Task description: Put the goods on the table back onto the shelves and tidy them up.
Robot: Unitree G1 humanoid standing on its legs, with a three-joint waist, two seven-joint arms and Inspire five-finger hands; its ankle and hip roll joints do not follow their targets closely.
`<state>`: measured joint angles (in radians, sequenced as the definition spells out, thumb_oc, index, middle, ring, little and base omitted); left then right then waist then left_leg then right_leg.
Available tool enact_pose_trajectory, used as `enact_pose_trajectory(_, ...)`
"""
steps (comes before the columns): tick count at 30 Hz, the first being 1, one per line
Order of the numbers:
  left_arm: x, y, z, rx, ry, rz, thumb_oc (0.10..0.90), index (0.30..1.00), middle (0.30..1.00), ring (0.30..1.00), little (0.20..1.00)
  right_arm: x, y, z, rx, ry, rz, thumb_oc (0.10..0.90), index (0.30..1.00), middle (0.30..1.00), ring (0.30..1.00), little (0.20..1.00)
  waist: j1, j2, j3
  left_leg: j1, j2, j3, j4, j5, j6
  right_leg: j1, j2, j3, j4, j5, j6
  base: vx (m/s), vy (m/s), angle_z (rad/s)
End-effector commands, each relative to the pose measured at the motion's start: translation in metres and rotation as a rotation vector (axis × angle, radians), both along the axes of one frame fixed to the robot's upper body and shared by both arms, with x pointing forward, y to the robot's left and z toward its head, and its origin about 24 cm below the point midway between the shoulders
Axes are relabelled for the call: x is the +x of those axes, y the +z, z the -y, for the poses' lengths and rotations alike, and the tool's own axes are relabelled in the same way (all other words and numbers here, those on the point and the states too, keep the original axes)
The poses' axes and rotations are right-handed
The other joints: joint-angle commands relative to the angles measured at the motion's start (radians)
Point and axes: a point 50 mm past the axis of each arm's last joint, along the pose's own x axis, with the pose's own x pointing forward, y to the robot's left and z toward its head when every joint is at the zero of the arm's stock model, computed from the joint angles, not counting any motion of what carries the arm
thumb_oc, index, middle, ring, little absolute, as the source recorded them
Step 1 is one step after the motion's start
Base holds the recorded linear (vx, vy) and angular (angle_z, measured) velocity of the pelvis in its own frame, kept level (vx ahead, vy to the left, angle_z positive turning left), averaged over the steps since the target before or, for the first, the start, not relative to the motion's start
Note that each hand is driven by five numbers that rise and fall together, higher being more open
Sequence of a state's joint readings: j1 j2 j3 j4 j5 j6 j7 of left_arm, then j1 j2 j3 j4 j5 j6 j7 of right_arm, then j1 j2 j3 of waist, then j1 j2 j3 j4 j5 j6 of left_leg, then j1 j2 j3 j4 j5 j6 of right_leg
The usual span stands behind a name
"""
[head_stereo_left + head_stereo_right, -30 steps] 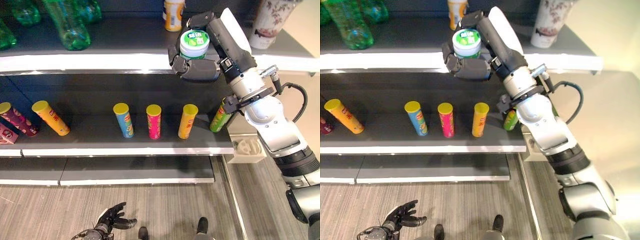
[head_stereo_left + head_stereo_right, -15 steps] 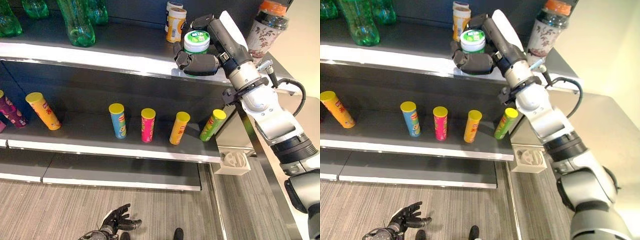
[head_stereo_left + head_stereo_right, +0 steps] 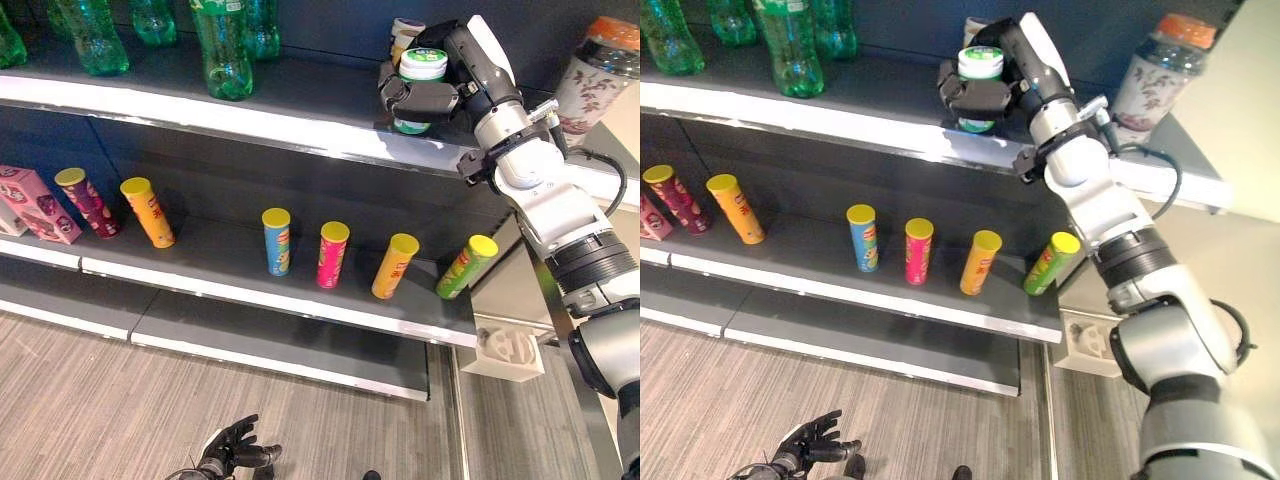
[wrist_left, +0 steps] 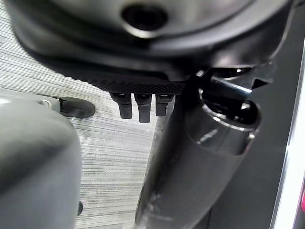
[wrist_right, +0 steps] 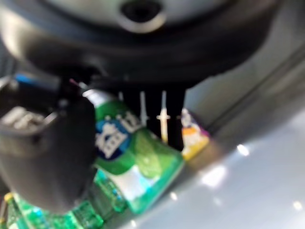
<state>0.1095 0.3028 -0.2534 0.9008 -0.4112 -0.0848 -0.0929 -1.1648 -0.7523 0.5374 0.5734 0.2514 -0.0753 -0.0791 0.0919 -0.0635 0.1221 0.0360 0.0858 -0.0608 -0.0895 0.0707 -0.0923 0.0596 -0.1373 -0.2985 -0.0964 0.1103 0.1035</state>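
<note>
Green-labelled tub (image 3: 421, 82) sits clamped in the right hand (image 3: 432, 98), upper right of frame, over the top shelf (image 3: 300, 110); left hand (image 3: 232, 455) hangs low, fingers loosely spread.

— Are you reading any words up there?

— No, I am not making out one word or number. I am looking at the green jar (image 5: 138, 157). It is showing white marks on a blue patch, but they are too blurry to read.

— What about the tubes?

— I am seeing little pictures and print on the tubes (image 3: 277, 240) and on the pink box (image 3: 35, 205). It is all looking too small to read.
</note>
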Motion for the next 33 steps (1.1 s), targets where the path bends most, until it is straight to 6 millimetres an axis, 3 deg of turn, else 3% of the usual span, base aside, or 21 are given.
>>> enact_pose_trajectory(1, 0.027, 0.013, -0.009, 0.028, -0.03, 0.116, 0.8, 0.9, 0.9, 0.9, 0.9, -0.017, 0.085, -0.009, 0.068, 0.015, 0.256, 0.4, 0.3, 0.3, 0.3, 0.3, 0.01, -0.029, -0.038, 0.043, -0.042, 0.098, 0.002, -0.08, 0.022, 0.065, -0.019, 0.031, 0.015, -0.068, 0.049, 0.04, -0.016, 0.15)
enact_pose_trajectory(19, 0.033, 0.014, -0.004, 0.028, -0.031, 0.125, 0.8, 0.9, 0.9, 0.9, 0.9, -0.019, 0.074, -0.026, 0.069, 0.055, 0.271, 0.4, 0.3, 0.3, 0.3, 0.3, -0.012, -0.017, -0.028, 0.041, -0.046, 0.123, 0.002, -0.088, 0.032, 0.054, -0.025, 0.058, 0.017, -0.063, 0.053, 0.0, 0.0, 0.0)
enact_pose_trajectory(20, 0.033, 0.014, -0.004, 0.029, -0.03, 0.125, 0.8, 0.9, 0.9, 0.9, 0.9, -0.019, 0.073, -0.027, 0.069, 0.06, 0.267, 0.532, 0.498, 0.498, 0.498, 0.498, -0.014, -0.017, -0.028, 0.042, -0.046, 0.125, 0.002, -0.089, 0.033, 0.055, -0.026, 0.06, 0.017, -0.063, 0.053, 0.01, -0.001, -0.03)
enact_pose_trajectory(21, 0.034, 0.015, -0.005, 0.03, -0.028, 0.129, 0.8, 0.9, 0.9, 0.9, 0.9, -0.018, 0.072, -0.029, 0.076, 0.065, 0.26, 0.598, 0.596, 0.596, 0.596, 0.596, -0.016, -0.017, -0.028, 0.044, -0.046, 0.127, 0.002, -0.09, 0.033, 0.056, -0.026, 0.061, 0.017, -0.062, 0.053, 0.02, 0.006, -0.03)
enact_pose_trajectory(22, 0.035, 0.015, -0.004, 0.032, -0.028, 0.131, 0.8, 0.9, 0.9, 0.9, 0.9, -0.017, 0.07, -0.032, 0.08, 0.071, 0.254, 0.758, 0.836, 0.836, 0.836, 0.836, -0.019, -0.016, -0.028, 0.048, -0.045, 0.13, 0.002, -0.091, 0.035, 0.057, -0.026, 0.064, 0.017, -0.062, 0.053, 0.02, 0.006, -0.05)
enact_pose_trajectory(24, 0.036, 0.015, -0.004, 0.031, -0.026, 0.133, 0.8, 0.9, 0.9, 0.9, 0.9, -0.016, 0.069, -0.033, 0.081, 0.074, 0.251, 0.8, 0.9, 0.9, 0.9, 0.9, -0.021, -0.015, -0.028, 0.05, -0.045, 0.132, 0.002, -0.092, 0.035, 0.057, -0.026, 0.065, 0.017, -0.062, 0.053, 0.01, 0.009, -0.07)
enact_pose_trajectory(33, 0.033, 0.013, -0.004, 0.032, -0.022, 0.118, 0.8, 0.9, 0.9, 0.9, 0.9, -0.016, 0.069, -0.039, 0.096, 0.092, 0.252, 0.8, 0.9, 0.9, 0.9, 0.9, -0.03, -0.017, -0.026, 0.056, -0.044, 0.142, 0.002, -0.097, 0.039, 0.057, -0.025, 0.077, 0.017, -0.062, 0.053, 0.01, 0.005, -0.04)
